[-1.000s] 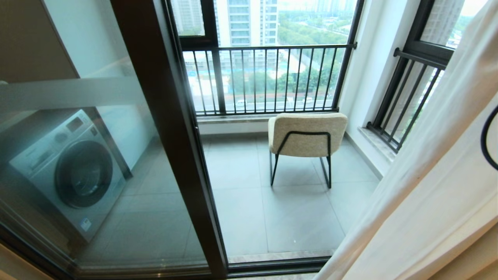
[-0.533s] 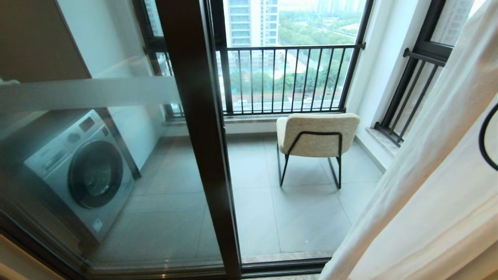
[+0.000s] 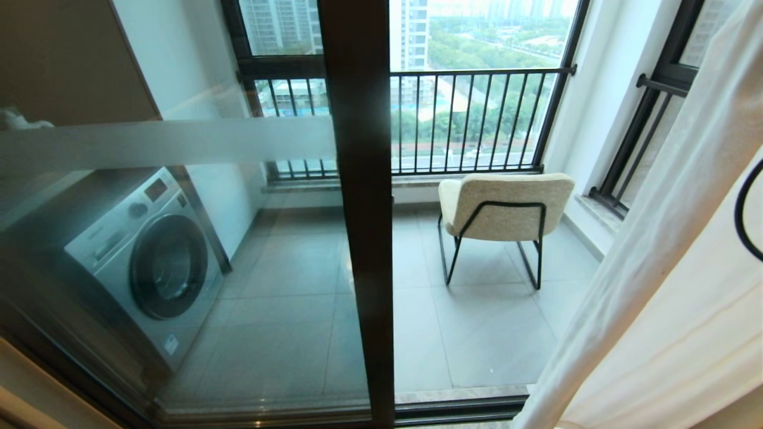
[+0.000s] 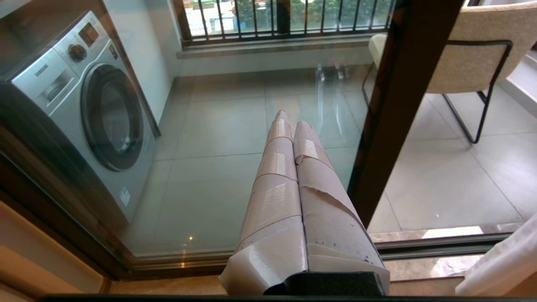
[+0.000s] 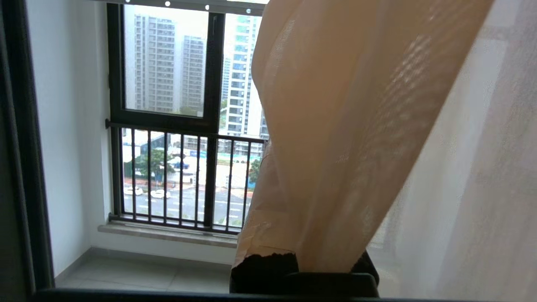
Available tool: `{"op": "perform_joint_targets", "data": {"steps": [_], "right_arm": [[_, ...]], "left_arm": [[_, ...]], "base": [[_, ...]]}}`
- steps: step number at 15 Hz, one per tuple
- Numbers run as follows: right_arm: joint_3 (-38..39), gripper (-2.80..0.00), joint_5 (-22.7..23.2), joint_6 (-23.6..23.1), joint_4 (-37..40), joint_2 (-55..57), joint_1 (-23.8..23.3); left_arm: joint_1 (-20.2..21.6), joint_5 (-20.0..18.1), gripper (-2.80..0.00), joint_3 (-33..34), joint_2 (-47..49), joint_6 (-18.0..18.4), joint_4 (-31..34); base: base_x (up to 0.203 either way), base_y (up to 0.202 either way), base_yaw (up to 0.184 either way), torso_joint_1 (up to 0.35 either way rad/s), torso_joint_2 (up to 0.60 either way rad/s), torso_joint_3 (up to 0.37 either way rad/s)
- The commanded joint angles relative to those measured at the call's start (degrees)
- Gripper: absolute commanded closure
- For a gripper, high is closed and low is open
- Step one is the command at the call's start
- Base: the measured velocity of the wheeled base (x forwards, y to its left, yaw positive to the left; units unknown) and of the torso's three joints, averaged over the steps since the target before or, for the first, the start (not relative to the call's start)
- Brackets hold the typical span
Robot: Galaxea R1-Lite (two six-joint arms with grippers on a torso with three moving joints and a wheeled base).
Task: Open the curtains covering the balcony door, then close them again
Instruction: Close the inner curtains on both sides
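Observation:
The sheer white curtains (image 3: 667,268) hang bunched at the right of the head view, slanting from top right down to the floor. The balcony door (image 3: 179,268) is uncovered: clear glass with a frosted band (image 3: 167,143) and a dark frame post (image 3: 363,208) at centre. Neither gripper shows in the head view. My right gripper (image 5: 293,138) is shut on the curtains (image 5: 461,167), whose fabric drapes over its taped fingers and hides the tips. My left gripper (image 4: 291,119) is shut and empty, pointing at the door glass (image 4: 209,147) near the post (image 4: 398,105).
Beyond the glass stand a silver washing machine (image 3: 149,262) at the left and a beige chair (image 3: 506,205) on the tiled balcony floor. A black-barred railing (image 3: 471,119) closes the far side. The door track (image 3: 453,408) runs along the floor.
The whole head view has shifted right, so the camera has moved left: the door post now stands at centre. The curtains stay at the right edge. Both grippers remain shut.

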Motion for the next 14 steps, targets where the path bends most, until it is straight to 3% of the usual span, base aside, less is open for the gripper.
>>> {"op": "perform_joint_targets", "data": {"steps": [1, 14], "right_arm": [[-0.1, 0.0, 0.1, 0.0, -0.4, -0.1, 0.0], [-1.1, 0.0, 0.4, 0.0, -0.3, 0.2, 0.0]], "left_arm": [[0.0, 0.0, 0.0, 0.0, 0.0, 0.1, 0.0], [0.0, 0.0, 0.0, 0.0, 0.0, 0.0, 0.0]], "base": [[0.0, 0.188, 0.0, 0.002, 0.0, 0.002], [0.0, 0.184, 0.002, 0.003, 0.0, 0.003]]}}
